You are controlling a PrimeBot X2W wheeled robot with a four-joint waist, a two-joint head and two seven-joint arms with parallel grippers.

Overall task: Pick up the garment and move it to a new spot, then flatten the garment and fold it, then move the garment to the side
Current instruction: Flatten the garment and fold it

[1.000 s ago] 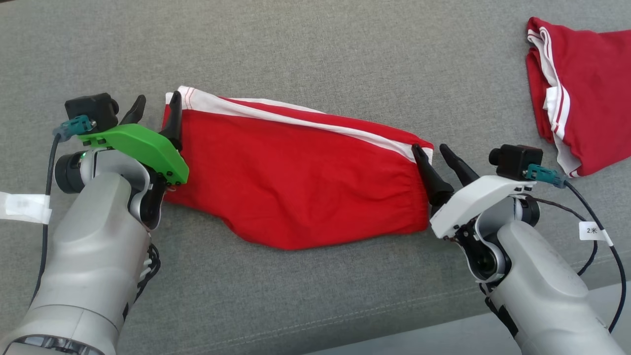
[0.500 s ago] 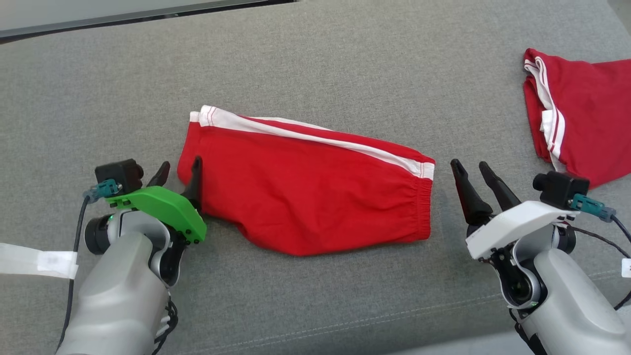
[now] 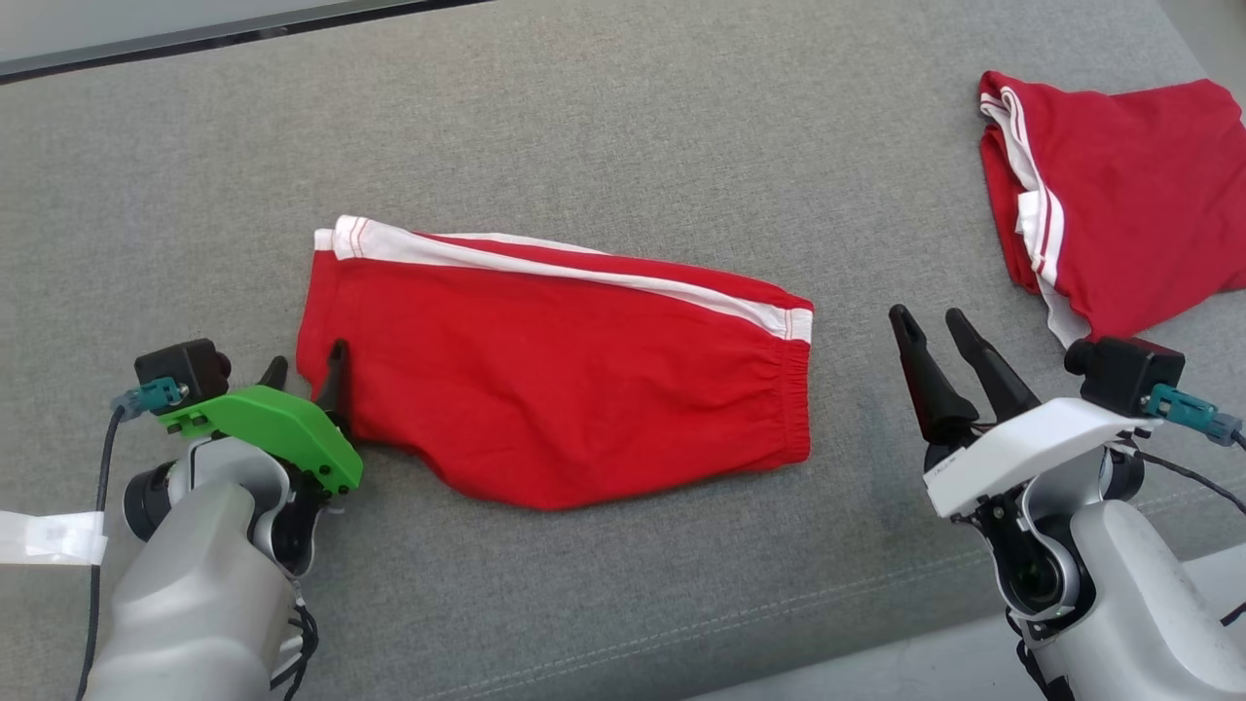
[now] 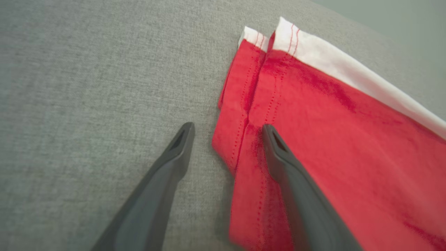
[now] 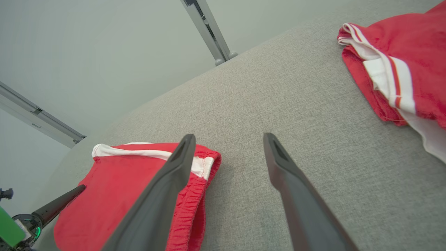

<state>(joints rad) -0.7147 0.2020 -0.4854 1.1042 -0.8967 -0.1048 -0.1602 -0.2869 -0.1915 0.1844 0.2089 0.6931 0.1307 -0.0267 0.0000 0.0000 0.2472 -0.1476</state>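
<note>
The garment point(image 3: 555, 389) is a pair of red shorts with a white side stripe, lying folded flat on the grey cushion point(image 3: 623, 127). My left gripper point(image 3: 307, 358) is open at its left hem. In the left wrist view one finger point(image 4: 292, 174) lies over the red cloth point(image 4: 331, 139) and the other over bare cushion, with nothing clamped in the left gripper point(image 4: 227, 128). My right gripper point(image 3: 928, 316) is open and stands a short way right of the elastic waistband. In the right wrist view the right gripper point(image 5: 229, 136) has the garment point(image 5: 115, 181) at lower left.
A second red garment with white stripes point(image 3: 1119, 243) lies bunched at the far right, also in the right wrist view point(image 5: 400, 69). The cushion's front edge point(image 3: 876, 652) runs along the lower right. A white tag point(image 3: 49, 535) hangs on the left arm's cable.
The left gripper has pulled back from the garment's far left corner toward the near edge. The right one now stands apart from the waistband. The garment lies released; the head camera has shifted.
</note>
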